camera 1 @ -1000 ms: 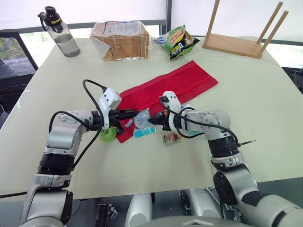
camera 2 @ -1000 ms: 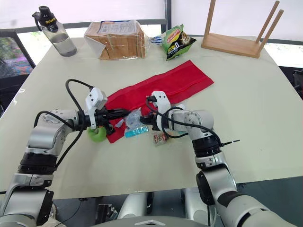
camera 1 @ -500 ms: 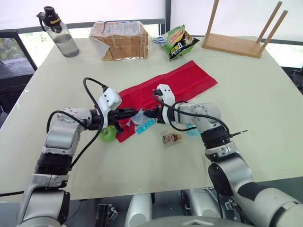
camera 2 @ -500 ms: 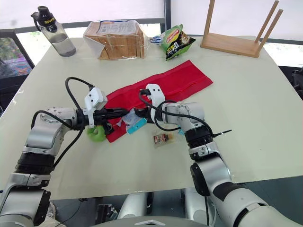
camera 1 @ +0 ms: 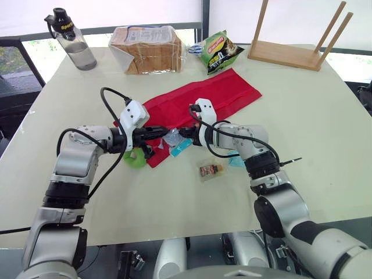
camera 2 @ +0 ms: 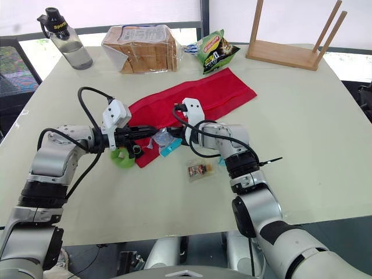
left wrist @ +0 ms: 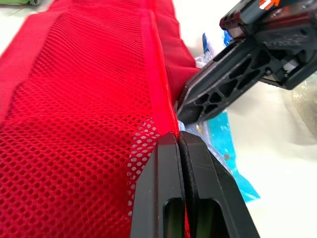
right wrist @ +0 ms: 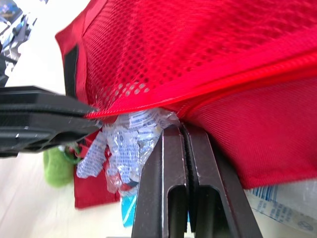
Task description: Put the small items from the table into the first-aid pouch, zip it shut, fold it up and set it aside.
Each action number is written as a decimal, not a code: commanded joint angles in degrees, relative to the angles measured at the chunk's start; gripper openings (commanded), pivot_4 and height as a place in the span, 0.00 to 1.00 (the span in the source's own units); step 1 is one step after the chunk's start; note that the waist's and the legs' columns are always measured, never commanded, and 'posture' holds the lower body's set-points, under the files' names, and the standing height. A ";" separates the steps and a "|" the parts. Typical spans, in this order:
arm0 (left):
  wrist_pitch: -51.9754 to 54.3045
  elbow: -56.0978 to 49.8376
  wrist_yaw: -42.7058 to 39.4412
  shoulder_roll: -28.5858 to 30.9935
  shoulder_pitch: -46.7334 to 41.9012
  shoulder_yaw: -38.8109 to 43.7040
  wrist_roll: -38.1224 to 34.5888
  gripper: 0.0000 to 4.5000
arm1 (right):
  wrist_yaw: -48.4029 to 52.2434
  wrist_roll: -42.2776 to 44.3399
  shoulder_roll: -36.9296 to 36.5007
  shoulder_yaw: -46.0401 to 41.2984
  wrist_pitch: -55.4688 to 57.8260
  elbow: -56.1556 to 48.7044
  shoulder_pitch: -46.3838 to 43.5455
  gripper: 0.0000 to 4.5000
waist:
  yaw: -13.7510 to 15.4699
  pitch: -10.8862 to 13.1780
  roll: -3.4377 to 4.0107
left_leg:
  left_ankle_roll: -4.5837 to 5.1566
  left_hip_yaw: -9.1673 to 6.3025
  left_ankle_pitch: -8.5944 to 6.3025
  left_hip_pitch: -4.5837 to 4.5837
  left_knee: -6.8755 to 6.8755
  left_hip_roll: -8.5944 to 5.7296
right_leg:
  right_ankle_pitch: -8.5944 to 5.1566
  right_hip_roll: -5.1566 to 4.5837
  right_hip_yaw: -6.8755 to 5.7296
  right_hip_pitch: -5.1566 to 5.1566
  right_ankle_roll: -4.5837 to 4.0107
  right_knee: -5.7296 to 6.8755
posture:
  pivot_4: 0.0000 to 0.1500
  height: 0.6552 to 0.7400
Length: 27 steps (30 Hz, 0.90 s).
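Right gripper (camera 1: 182, 133) has shifted a little at the near end of the red pouch (camera 1: 204, 97), bringing the clear packet (camera 1: 172, 138) with it. Blue packet (camera 1: 182, 147) came along and now lies just below the clear one. Brown packet (camera 1: 210, 170) is left behind on the table (camera 1: 302, 116).

Left gripper (left wrist: 179, 137): fingers pressed together on the pouch's zip edge, holding the mesh lip up. Right gripper: fingers clamped on the crinkled clear packet, tips at the pocket mouth, right beside the left gripper.

Step in hand, as judged: feed the clear packet under the raised lip.
- Left should keep the lip lifted and taut so the mouth stays open.
- Right should push along the pocket, low and flat, deep enough that the packet clears the zip line before letting go.
- The two grippers are nearly touching; watch for a knock.

Contents: the clear packet sits at the mouth, partly under the mesh edge. Whether anything else is already inside the pouch cannot be told. Brown packet, blue packet and a green item (camera 1: 135, 158) beside the pouch's near corner remain outside.
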 commanded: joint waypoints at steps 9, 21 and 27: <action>-3.96 5.95 -2.78 2.36 -0.40 -0.73 2.46 0.00 | 3.50 1.41 3.67 3.33 -5.47 -0.49 0.20 0.19 | -0.11 0.00 0.00 | 0.00 0.01 0.00 0.02 0.00 0.00 | 0.00 0.00 0.01 0.00 0.00 0.01 | 1.00 1.00; -6.13 10.59 -5.15 1.37 -3.09 -0.90 3.03 0.00 | 12.58 -0.54 -5.07 13.40 1.79 -17.69 6.60 0.61 | -0.18 0.00 0.00 | -0.01 0.04 0.01 0.02 -0.08 0.02 | 0.00 0.04 0.04 -0.07 0.00 0.02 | 1.00 1.00; -5.84 11.10 -6.14 1.18 -4.22 -0.56 2.79 0.00 | 12.71 -6.36 -3.67 17.01 -2.52 -13.06 5.58 0.61 | -0.09 0.00 -0.01 | -0.01 0.03 0.00 -0.04 -0.10 0.04 | 0.00 0.08 0.04 -0.11 -0.01 0.02 | 1.00 1.00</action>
